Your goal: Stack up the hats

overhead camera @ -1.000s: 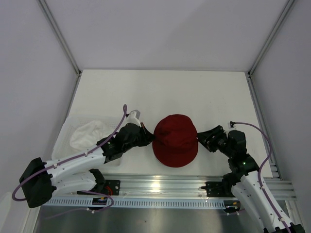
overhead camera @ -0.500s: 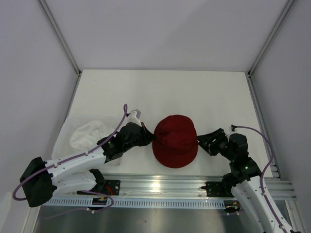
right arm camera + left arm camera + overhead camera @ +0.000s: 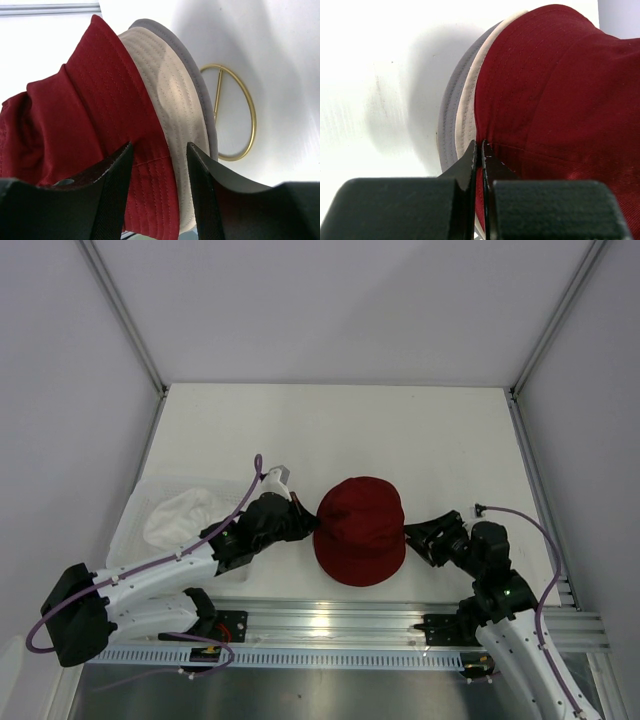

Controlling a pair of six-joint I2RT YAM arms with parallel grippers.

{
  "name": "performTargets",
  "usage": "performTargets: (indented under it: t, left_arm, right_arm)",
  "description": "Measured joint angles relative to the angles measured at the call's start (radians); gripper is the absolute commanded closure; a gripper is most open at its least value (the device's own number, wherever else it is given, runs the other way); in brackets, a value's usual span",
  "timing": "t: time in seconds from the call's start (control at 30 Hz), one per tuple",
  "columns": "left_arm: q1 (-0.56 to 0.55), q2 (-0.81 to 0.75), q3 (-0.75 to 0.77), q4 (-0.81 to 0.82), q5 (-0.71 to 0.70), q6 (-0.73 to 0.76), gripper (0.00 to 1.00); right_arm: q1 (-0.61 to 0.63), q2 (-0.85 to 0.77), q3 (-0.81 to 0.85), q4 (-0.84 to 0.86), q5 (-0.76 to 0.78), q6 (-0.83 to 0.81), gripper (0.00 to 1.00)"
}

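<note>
Top external: the red hat (image 3: 360, 530) sits between the two grippers. The left gripper (image 3: 305, 522) is pinched onto the brim on its side, just as it was a second ago. The right gripper (image 3: 412, 538) is what has changed. Over the last second it has shifted a little at the opposite brim, and its half-open jaws are now closing there. The white hat (image 3: 180, 515) lies in the tray (image 3: 128, 540), behind and outward of the left gripper and well apart from the red one.

Left wrist: the fingers are closed tight, with a fold of red brim caught between their tips. Right under the red hat is the beige hat (image 3: 465, 110). Its brim and that of a grey hat beneath peek out just past the fingertips, on their left.

Right wrist: the jaws stand half open and hold nothing. The red brim lies in the gap between them. The beige hat pokes out beside it, in front of the right-hand finger. Beyond that a thin gold ring (image 3: 220, 65) lies flat on the table.

From here it looks as though the red hat is seated on the beige one and the right arm has not finished with it. I'd expect the right to close on the brim next. The white hat has not yet been brought over to top the stack.
</note>
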Motion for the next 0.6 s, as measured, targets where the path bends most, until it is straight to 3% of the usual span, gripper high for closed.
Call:
performTargets:
  t: [0.3,0.5,0.57,0.6]
  left_arm:
    - [0.000,0.012,0.000,0.008,0.001,0.000,0.99]
    - [0.000,0.015,0.001,0.008,0.000,0.000,0.99]
    - [0.000,0.015,0.001,0.008,0.000,0.000,0.99]
    - [0.000,0.015,0.001,0.008,0.000,0.000,0.99]
  right_arm:
    - [0.034,0.015,-0.006,0.053,0.004,0.046,0.65]
    - [0.044,0.039,-0.013,0.068,0.010,0.053,0.87]
    - [0.044,0.038,-0.014,0.068,0.015,0.053,1.00]
    - [0.044,0.037,-0.014,0.067,0.018,0.051,1.00]
